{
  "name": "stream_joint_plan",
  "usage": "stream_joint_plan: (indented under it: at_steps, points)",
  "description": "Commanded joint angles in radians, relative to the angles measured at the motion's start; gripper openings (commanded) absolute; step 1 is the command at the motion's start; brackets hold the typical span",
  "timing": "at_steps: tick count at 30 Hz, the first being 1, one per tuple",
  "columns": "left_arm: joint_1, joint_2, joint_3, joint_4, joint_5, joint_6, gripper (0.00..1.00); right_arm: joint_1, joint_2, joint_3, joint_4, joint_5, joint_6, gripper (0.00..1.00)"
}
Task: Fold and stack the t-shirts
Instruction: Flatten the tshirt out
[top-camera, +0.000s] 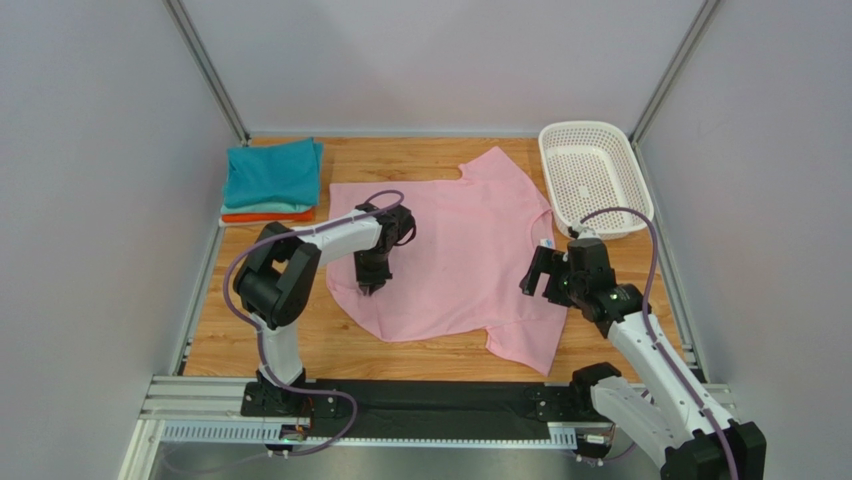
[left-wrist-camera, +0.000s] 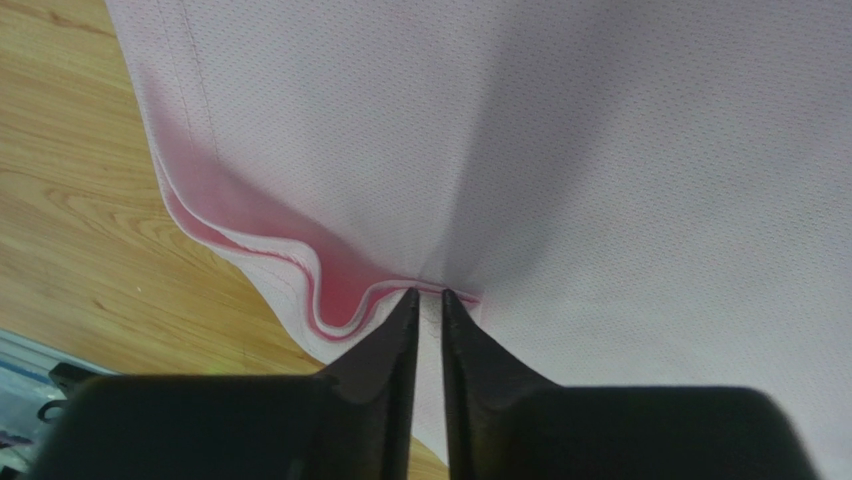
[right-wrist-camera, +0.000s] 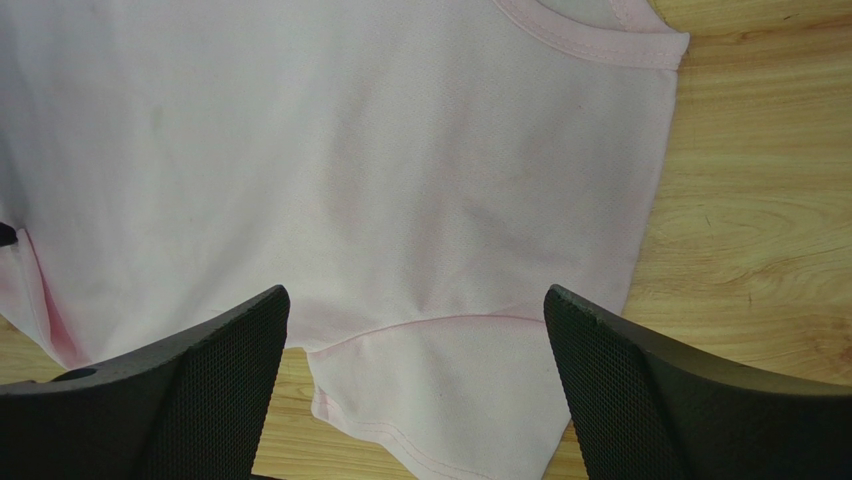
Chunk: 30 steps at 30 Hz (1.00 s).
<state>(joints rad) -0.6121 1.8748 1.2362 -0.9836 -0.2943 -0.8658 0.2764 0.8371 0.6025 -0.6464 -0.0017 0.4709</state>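
A light pink t-shirt lies spread on the wooden table, neck toward the right. My left gripper is at its left hem. In the left wrist view the gripper is shut, pinching a fold of the pink fabric that ripples up at the hem. My right gripper hovers open over the shirt's near right sleeve; in the right wrist view the jaws stand wide apart above the sleeve, empty. A stack of folded teal, pale mint and orange t-shirts sits at the back left.
A white perforated basket stands empty at the back right, close to the shirt's collar. Grey walls enclose the table on three sides. Bare wood shows along the near edge and on the far right.
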Motion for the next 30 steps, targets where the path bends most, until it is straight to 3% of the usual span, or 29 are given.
stream_joint_plan:
  at_steps: [1, 3, 20, 30]
  points:
    - [-0.005, 0.000, -0.014, -0.003, -0.006, -0.004, 0.16, -0.002, 0.003, -0.004, 0.030, -0.014, -0.002, 1.00]
    - [-0.006, -0.020, -0.033, 0.000, 0.001, -0.009, 0.00, -0.003, 0.002, -0.004, 0.031, -0.015, -0.005, 1.00]
    - [-0.021, -0.363, -0.254, 0.065, 0.040, -0.048, 0.00, -0.002, 0.005, -0.009, 0.040, -0.032, -0.008, 1.00]
    - [-0.020, -0.577, -0.480, -0.025, -0.014, -0.252, 0.00, -0.002, 0.025, -0.013, 0.047, -0.049, -0.011, 1.00]
